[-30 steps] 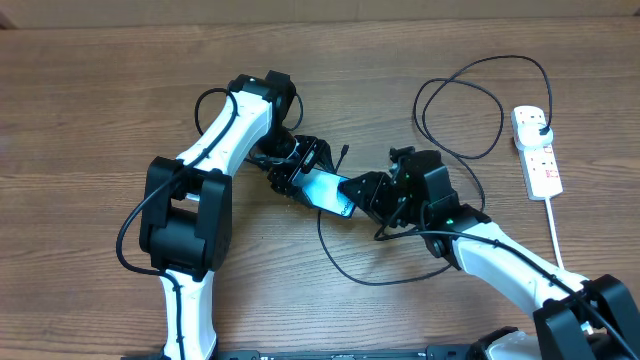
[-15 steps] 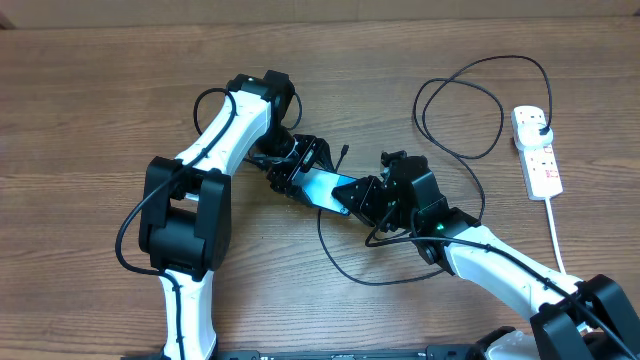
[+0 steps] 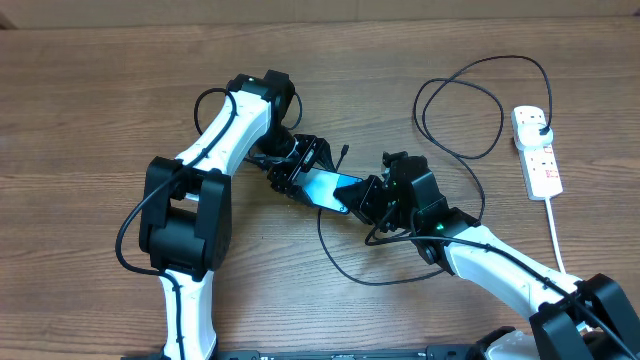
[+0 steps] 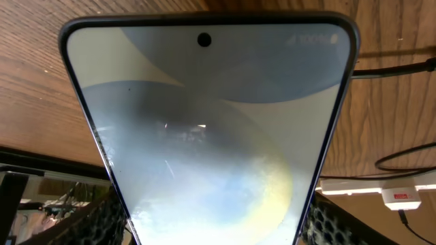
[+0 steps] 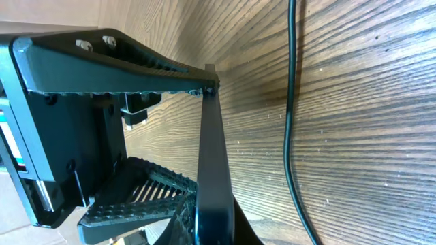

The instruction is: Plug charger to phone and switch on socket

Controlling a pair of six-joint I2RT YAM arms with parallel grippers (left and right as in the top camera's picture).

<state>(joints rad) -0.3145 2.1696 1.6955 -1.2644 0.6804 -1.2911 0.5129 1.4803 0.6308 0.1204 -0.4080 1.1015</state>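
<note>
Phone: middle of the counter, screen lit, lying between the two claws.
Left gripper: clamped on the phone's camera end, with pads on both long edges.
Right gripper: at the phone's other end. Fingers apart, the upper one touching its edge.
Charger: black cable looped loose on the wood, its plug seated in the socket.
Socket: by the right edge, toward the far corner.

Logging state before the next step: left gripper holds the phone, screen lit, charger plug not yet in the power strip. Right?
Not quite. The overhead view shows the charger's white plug already seated in the power strip, at its far end. The rest stands: the left gripper holds the phone, screen lit.
</note>
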